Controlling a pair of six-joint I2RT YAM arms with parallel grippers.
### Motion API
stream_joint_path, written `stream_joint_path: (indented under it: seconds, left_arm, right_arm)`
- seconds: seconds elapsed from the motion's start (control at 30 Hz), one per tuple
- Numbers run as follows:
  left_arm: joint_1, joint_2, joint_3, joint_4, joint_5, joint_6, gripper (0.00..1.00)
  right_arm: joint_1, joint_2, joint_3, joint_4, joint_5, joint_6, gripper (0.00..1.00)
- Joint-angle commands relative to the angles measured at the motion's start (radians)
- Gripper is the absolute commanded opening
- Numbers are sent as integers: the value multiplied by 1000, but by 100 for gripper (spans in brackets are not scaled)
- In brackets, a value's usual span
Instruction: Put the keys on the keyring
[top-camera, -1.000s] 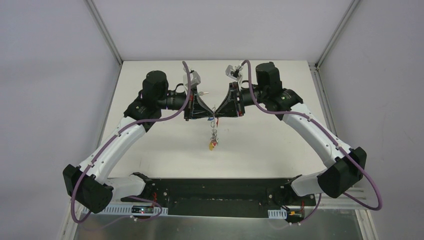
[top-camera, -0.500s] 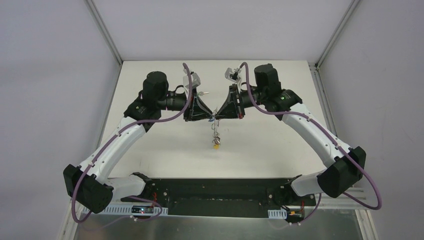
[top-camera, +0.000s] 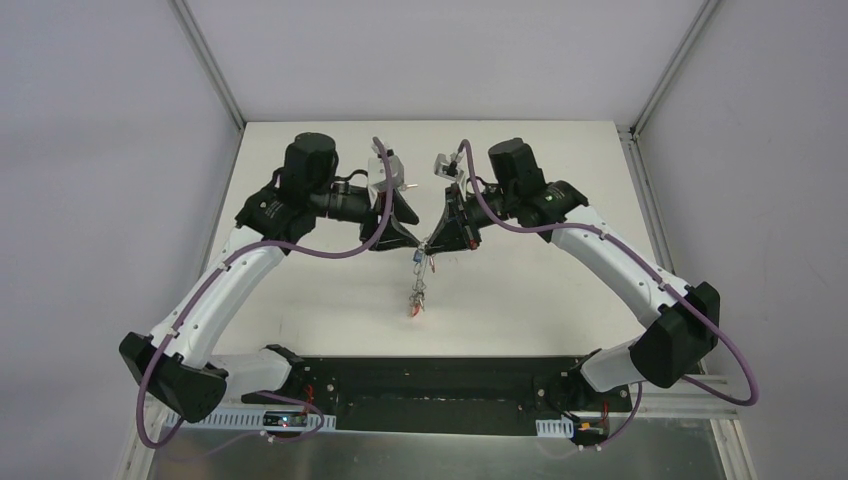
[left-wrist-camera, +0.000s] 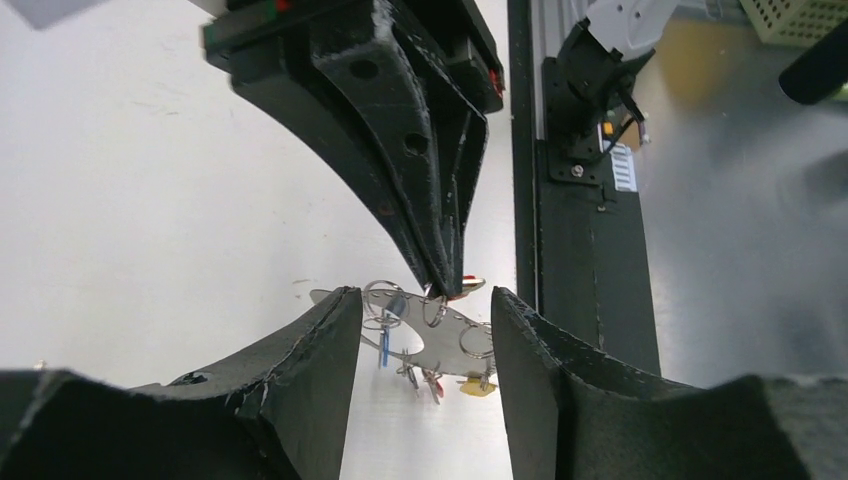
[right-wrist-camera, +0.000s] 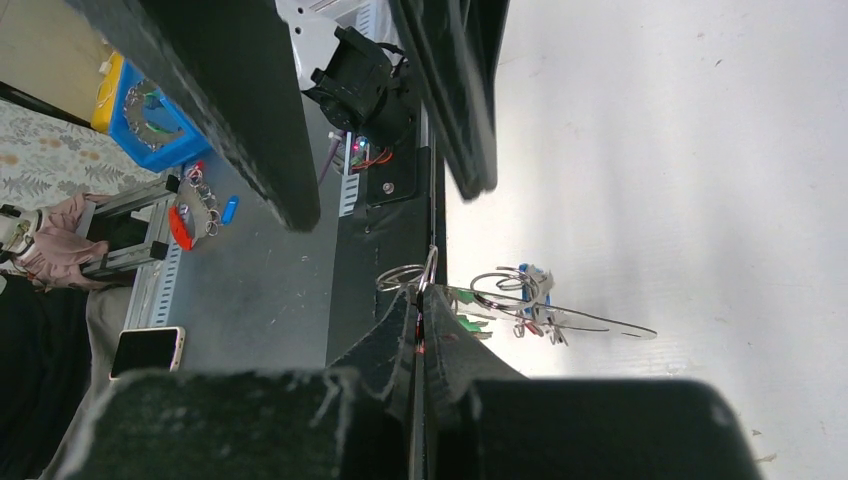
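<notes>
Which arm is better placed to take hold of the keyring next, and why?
Left, probably. The left gripper is open, its fingers on either side of the keyring; the right gripper is shut, holding it up.

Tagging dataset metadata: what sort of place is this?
Probably a robotics lab cell: table walled by grey panels, left arm and right arm bolted to a black rail, a blue bin nearby.

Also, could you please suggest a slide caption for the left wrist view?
Right pincer shut on the keyring, tagged keys hanging from it, framed by the open left pincer.
</notes>
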Motion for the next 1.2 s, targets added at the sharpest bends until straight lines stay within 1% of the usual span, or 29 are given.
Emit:
stream_joint_path:
  seconds: [0.0, 0.13, 0.23, 0.33, 0.47, 0.9, 1.0, 1.1, 1.17]
  left_arm:
    - [-31, 30, 31, -63, 9, 111, 51]
    - [-53, 63, 44, -87, 15, 136, 51]
    - [-64, 83, 54, -113, 11, 153, 47]
    - [-66, 90, 50, -124, 12, 163, 41]
    - [-68, 95, 56, -123, 11, 155, 31]
    - [-71, 100, 54, -143, 3, 147, 8]
    - [-71, 104, 56, -152, 4, 148, 0]
    - [-71, 103, 59, -166, 1, 143, 0]
    - [-71, 96, 55, -145, -17, 111, 0]
  right_arm:
    - [5, -10, 45, 29, -41, -10, 0]
    - [5, -13, 39, 37, -48, -5, 0]
    - [5, -16, 32, 40, -47, -5, 0]
    - [5, -22, 28, 40, -43, -5, 0]
    - [5, -22, 25, 42, -38, -8, 0]
    - [3, -21, 29, 52, -26, 7, 0]
    - [2, -21, 30, 52, -20, 8, 0]
    - [-6, -24, 27, 64, -12, 23, 0]
    - [-14, -30, 18, 82, -5, 42, 0]
